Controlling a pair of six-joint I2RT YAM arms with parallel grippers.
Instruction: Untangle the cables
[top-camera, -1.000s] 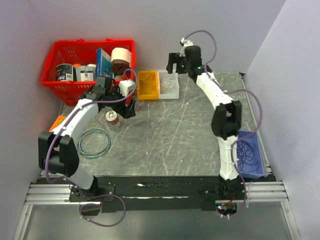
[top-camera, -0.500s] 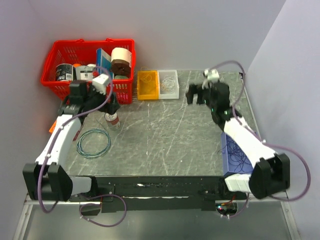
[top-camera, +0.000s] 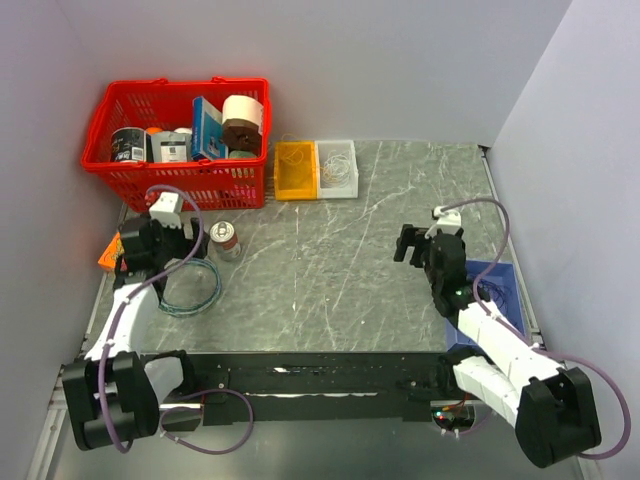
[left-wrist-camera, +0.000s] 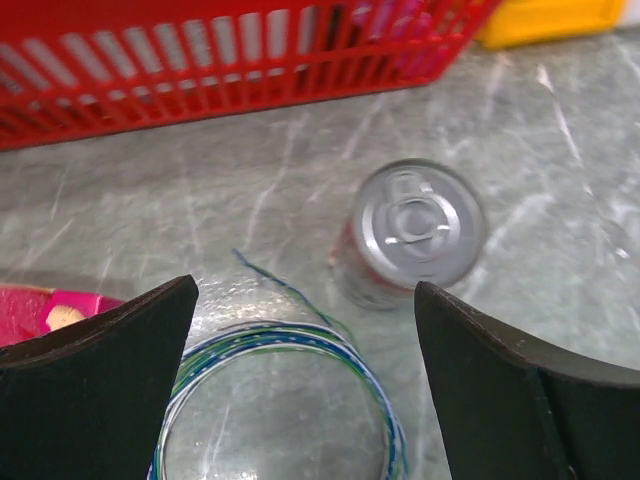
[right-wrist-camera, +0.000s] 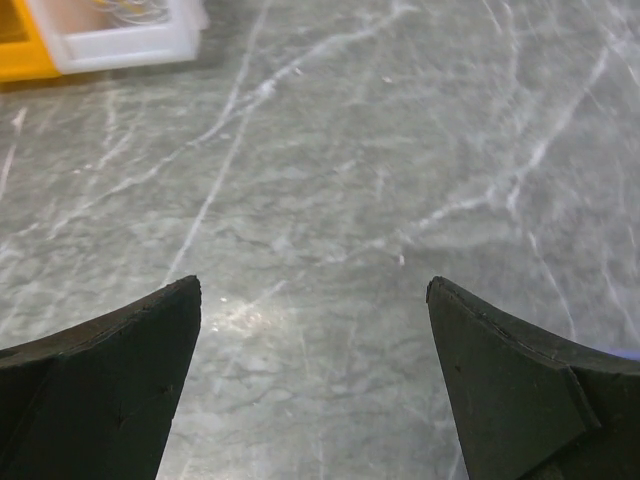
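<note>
The cables lie apart, some in trays. A dark wire coil (top-camera: 497, 292) lies in the blue tray (top-camera: 512, 322) at the right, partly hidden by my right arm. A pale wire (top-camera: 340, 163) lies in the white tray (top-camera: 337, 182), and the yellow tray (top-camera: 296, 170) stands beside it. My left gripper (top-camera: 170, 255) is open over the teal-green hoop (top-camera: 192, 287); in the left wrist view (left-wrist-camera: 305, 290) the hoop (left-wrist-camera: 300, 340) lies between the fingers. My right gripper (top-camera: 412, 241) is open over bare table, as the right wrist view (right-wrist-camera: 314, 285) shows.
A soda can (top-camera: 225, 240) stands just beyond the hoop and shows in the left wrist view (left-wrist-camera: 420, 235). A red basket (top-camera: 180, 180) of goods fills the back left. An orange-pink object (top-camera: 110, 250) lies at the left table edge.
Both arms have drawn back toward the near edge. The left gripper came from the basket and can down over the hoop. The right gripper came from the far trays to beside the blue tray.
</note>
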